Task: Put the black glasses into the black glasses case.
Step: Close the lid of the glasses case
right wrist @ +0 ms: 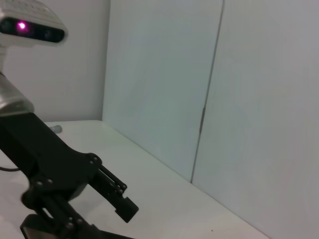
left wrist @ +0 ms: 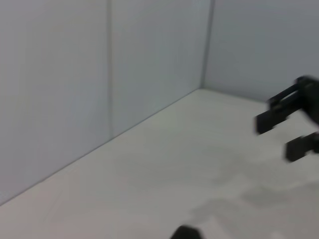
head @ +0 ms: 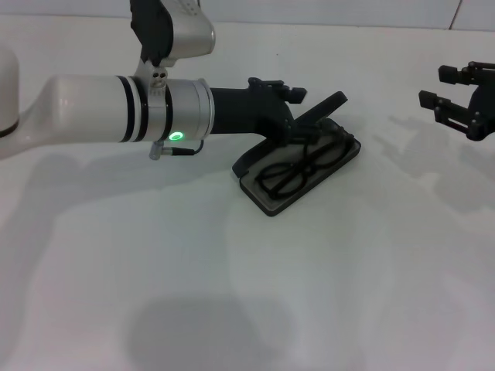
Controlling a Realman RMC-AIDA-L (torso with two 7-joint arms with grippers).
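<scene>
Reaching across the white worktop [head: 247, 294] from the robot's left, the left arm has its black left pincer [head: 298, 124] at the far edge of the black glasses case [head: 267, 202], which lies open near the middle of the surface. The black glasses [head: 303, 166] already lie inside the grey-lined tray of the case, frames flat, lenses side by side along its length. A dark slanted bar rises by the pincer at the case's far side; it may be the lid or a finger, and I cannot tell which. The left pincer's fingers are spread wide, but I also cannot tell whether they grip anything, because the wrist body hides them.

The right pincer [head: 464, 99] hangs well apart at the right edge of the worktop, fingers spread and empty; the left wrist view shows it too [left wrist: 294, 124], over bare surface.

As a judgement, the placing step looks finished or nearly so, since the glasses sit within the case. The next move probably calls for the left pincer to let go if it holds anything, lift clear without snagging a temple arm, and perhaps fold the lid down squarely so it does not pinch the frame
</scene>
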